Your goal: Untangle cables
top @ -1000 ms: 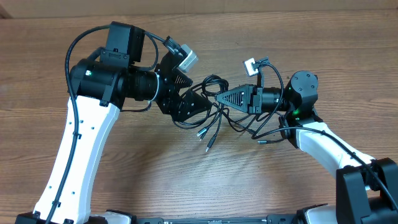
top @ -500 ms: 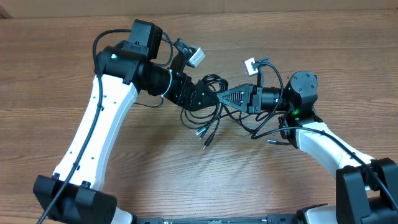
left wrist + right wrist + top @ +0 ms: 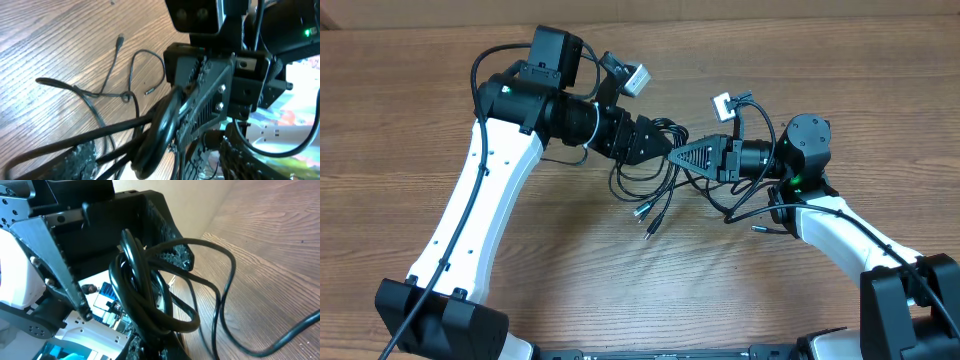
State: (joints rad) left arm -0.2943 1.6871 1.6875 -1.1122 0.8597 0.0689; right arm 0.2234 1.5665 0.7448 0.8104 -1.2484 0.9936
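From overhead, the thin black cables [image 3: 655,185] with small plug ends hang in a tangled bunch over the middle of the brown wood-grain table [image 3: 570,280], between the two arms. Several loose ends trail down onto the wood, plugs pointing toward the near edge. The black left gripper [image 3: 662,143] on its white arm reaches in from the left, and the black wedge-shaped right gripper [image 3: 672,158] comes from the right. Their tips meet at the bunch.

In the left wrist view, the right gripper [image 3: 177,102] has its jaws shut, with a thick loop of the cables [image 3: 160,127] at their tips. Thinner strands lie curled on the table beyond it. The left gripper's own jaws stand spread wide, with the bundle running between them.

In the right wrist view, the looped cables [image 3: 145,295] rise from the right gripper's closed tips. The left gripper's rough black pad [image 3: 177,255] sits just beside the loops; I cannot tell whether it touches them.
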